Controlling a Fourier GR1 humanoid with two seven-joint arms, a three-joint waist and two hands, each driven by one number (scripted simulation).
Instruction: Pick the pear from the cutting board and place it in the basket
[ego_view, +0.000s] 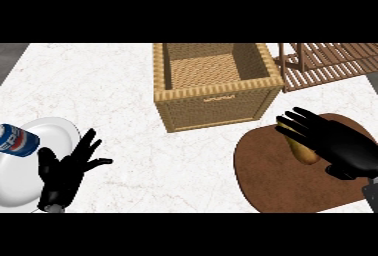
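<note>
A yellow-brown pear (301, 148) lies on the round dark brown cutting board (280, 175) at the lower right. My right hand (336, 142) hovers over the pear with its fingers stretched out, covering the pear's right side; the fingers are not curled round it. The woven wicker basket (214, 92) stands behind the board, at the top centre, with nothing visible inside. My left hand (66, 167) rests open at the lower left, fingers spread and pointing up.
A white plate (29, 170) lies at the left edge under my left hand, with a blue soda can (15, 141) on its far side. A wooden slatted rack (328, 62) stands at the top right, beside the basket.
</note>
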